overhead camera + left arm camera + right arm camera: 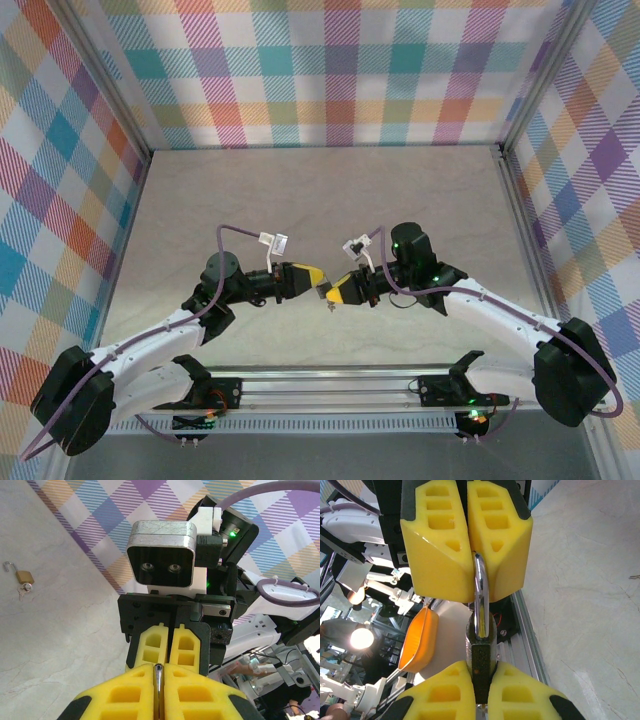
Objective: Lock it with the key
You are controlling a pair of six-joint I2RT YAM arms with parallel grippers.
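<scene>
Both grippers are closed, and the 2 of them hold 1 small thing between them. That thing is the lock (481,662). It is up in the air over the table (300,200), in the middle.

The right gripper (480,680) squeezes the dark body of the lock. The left gripper (158,675) squeezes the thin metal loop, the shackle (479,590), at its top end. The yellow fingers (437,535) of the left gripper are pressed flat on each side of it.

The lock is long from body to loop. That long way runs straight from 1 gripper to the other. The body end points to the right arm, and the loop end points to the left arm. Both grippers touch the lock, so neither one is nearer.

I think the next move is a push or a pull along that same line. The 2 grippers have to stay lined up, tip to tip. If 1 tips to the side, the thin loop could slip out.

I can see small silver keys on the table, next to the gold padlock.

A small gold padlock (24,576) lies open on the table, well away from the grippers. It is not the lock for this job.
</scene>
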